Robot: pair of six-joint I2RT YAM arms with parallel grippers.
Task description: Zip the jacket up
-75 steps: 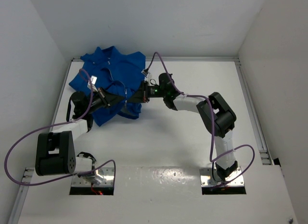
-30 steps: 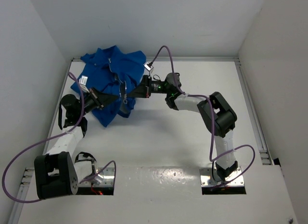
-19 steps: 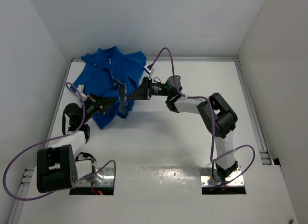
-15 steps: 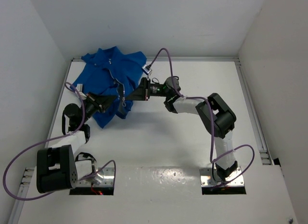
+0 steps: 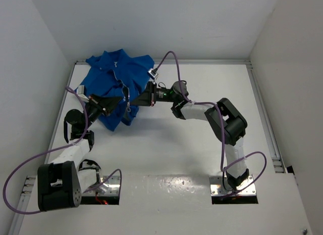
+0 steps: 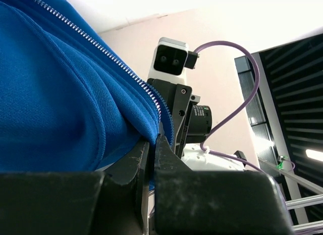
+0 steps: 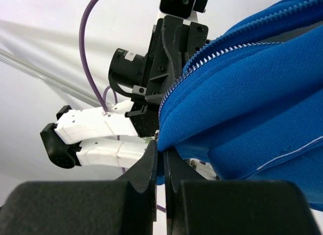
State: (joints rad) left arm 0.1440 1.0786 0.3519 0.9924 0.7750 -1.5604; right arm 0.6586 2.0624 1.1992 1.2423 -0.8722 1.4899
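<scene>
Top cam overhead; wrist cams close, facing each other, share jacket point(image 5: 115, 73).

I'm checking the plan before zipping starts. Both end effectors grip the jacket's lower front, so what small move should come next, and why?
Probably ease the left end effector and right end effector together so the zipper ends meet. Each is shut on the jacket edge beside the zipper teeth, and they face each other closely. The front looks not yet joined.

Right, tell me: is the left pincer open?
No, the left pincer is shut on a fold of the jacket.
</scene>
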